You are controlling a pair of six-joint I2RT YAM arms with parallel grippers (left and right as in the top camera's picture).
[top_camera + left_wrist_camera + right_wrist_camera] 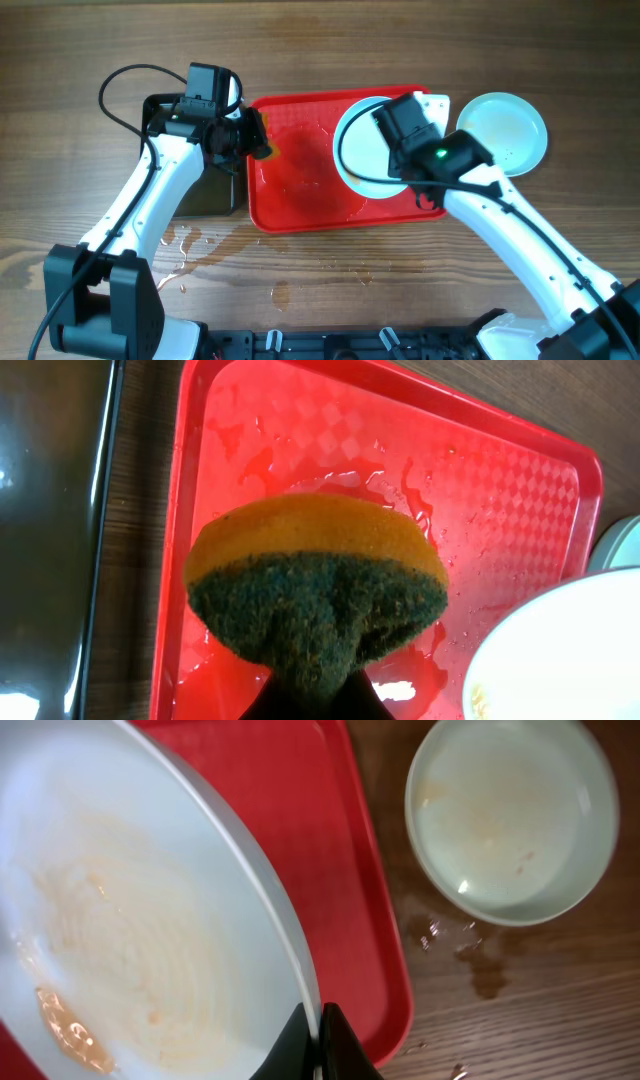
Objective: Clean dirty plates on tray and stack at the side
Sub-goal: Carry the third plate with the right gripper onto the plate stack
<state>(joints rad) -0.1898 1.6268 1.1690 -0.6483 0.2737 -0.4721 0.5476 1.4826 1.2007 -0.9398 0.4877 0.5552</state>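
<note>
The red tray (300, 190) lies mid-table, wet inside; it also shows in the left wrist view (500, 490) and the right wrist view (340, 850). My right gripper (318, 1030) is shut on the rim of a pale plate (130, 920) with brown smears, holding it tilted over the tray's right part (362, 150). A second plate (505, 135) sits on the table right of the tray, also in the right wrist view (510, 815). My left gripper (255, 135) is shut on a yellow-and-green sponge (315, 585) over the tray's left edge. A third plate is not in view.
A black tray (205, 195) lies left of the red tray, partly under my left arm; it also shows in the left wrist view (50, 510). Water puddles (190, 245) spread on the wooden table in front of the trays.
</note>
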